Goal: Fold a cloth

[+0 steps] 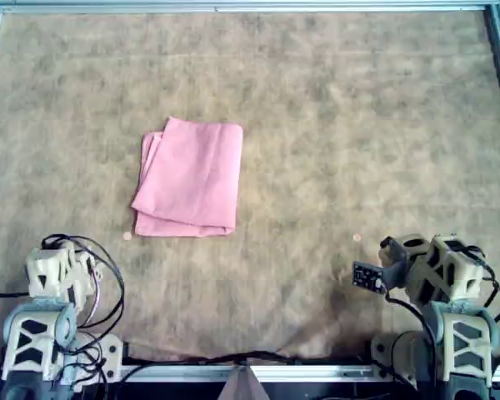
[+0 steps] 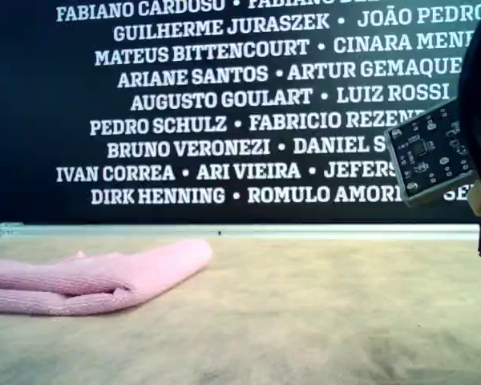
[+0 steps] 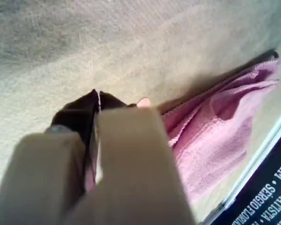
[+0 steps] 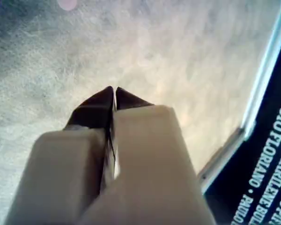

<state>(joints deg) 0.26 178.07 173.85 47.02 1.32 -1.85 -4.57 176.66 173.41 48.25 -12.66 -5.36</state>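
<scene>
2 arms sit parked along the overhead view's bottom edge, and neither is touching the cloth [image 1: 190, 177]. It lies folded into a tidy rectangle on the mat [image 1: 358, 125], left of centre in the overhead view, its long axis running up and down that view. The exterior view shows it as a low, layered bundle, with a rounded fold facing that view's right.

The left gripper [image 3: 99, 96] has its jaws pressed together with nothing between them, and its wrist view shows the cloth off to the right of the fingers. That puts the left arm [image 1: 54, 287] in the overhead view's bottom-left corner, and it's the nearer one. The cloth lies ahead of it, up that view and a little to the right.

The right gripper [image 4: 114, 92] is also closed and empty over bare mat. The right arm [image 1: 437, 279] is well apart from the cloth, off in the overhead view's bottom right.

Judging by the neat stack, the fold looks done or nearly so. Any further fold would likely fall to the left arm, reaching for the near short edge.
</scene>
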